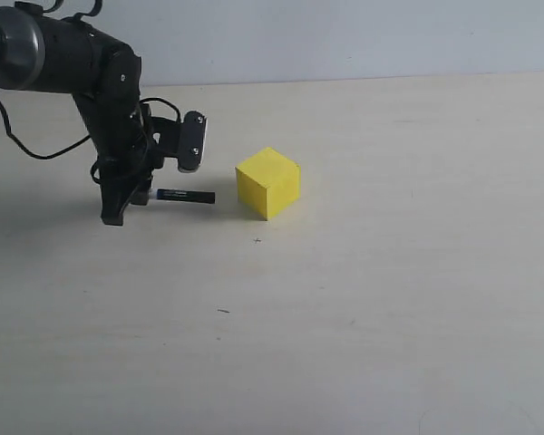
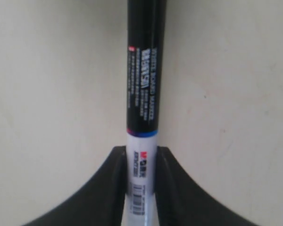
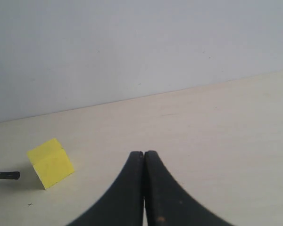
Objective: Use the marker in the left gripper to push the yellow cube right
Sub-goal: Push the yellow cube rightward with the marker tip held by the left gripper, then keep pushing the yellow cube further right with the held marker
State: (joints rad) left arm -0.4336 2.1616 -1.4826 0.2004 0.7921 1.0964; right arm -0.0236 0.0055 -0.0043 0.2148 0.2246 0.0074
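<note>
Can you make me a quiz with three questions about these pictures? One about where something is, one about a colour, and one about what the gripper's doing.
1. Where is the tip of the marker compared with the yellow cube?
A. Touching it. B. Beside it, with a gap. C. On top of it.
2. What colour is the cube?
A. Yellow. B. Red. C. Green.
3. What is the left gripper doing?
A. Open and empty. B. Holding the cube. C. Shut on the marker.
Answers: 1 B, a gap shows between them; 2 A, it is bright yellow; 3 C, the left wrist view shows it clamping the marker.
</note>
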